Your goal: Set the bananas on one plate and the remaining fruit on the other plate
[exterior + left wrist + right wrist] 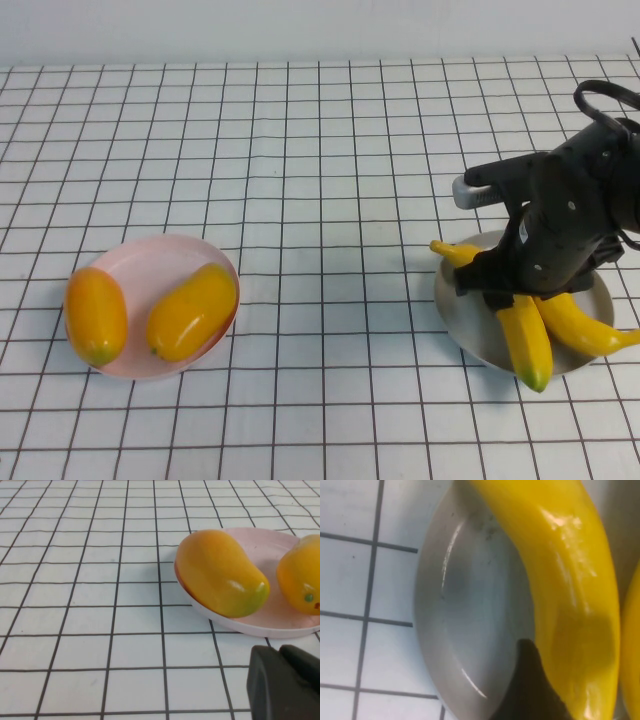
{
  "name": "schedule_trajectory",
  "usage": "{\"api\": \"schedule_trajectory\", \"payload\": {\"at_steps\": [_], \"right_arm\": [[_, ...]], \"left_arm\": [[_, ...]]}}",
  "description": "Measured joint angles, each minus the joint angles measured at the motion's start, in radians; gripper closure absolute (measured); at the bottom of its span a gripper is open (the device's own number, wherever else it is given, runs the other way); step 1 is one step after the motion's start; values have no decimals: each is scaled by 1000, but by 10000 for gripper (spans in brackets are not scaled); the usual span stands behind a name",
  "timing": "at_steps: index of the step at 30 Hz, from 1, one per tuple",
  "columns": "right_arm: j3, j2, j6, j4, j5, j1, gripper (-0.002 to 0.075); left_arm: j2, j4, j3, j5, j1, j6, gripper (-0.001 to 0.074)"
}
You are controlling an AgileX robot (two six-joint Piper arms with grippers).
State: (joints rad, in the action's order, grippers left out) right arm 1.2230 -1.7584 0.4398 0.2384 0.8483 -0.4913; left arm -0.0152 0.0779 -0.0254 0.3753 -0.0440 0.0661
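Now, step in hand: releasing the second banana onto the grey plate, judging by how things lay.
Bananas [545, 330]: both lay on the grey plate [462, 325] at near right, side by side, one tip overhanging the near rim.
Right gripper [500, 297]: low over the bananas; one dark finger [530, 690] sat beside a banana, not clamped on it, so the fingers looked apart.
Doing it well: lift straight up, fingers kept wide, so neither banana gets dragged off the rim.
Mangoes [190, 310]: both on the pink plate [160, 250] at near left, one overhanging its left edge.
Left gripper [287, 682]: parked near the pink plate, fingers together, empty.
Table [320, 150]: gridded, beyond.
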Motion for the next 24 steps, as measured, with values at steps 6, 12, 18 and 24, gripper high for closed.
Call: {"api": "schedule_trajectory", "payload": {"at_steps": [6, 12, 18, 24], "right_arm": [[0, 23, 0, 0, 4, 0, 314], [-24, 230, 0, 0, -66, 0, 441], [-134, 553, 0, -30, -265, -2, 662], [-286, 861, 0, -43, -342, -2, 733]], "left_arm": [[0, 0, 0, 0, 0, 0, 738], [0, 0, 0, 0, 0, 0, 738], [0, 0, 0, 0, 0, 0, 738], [0, 0, 0, 0, 0, 0, 738]]}}
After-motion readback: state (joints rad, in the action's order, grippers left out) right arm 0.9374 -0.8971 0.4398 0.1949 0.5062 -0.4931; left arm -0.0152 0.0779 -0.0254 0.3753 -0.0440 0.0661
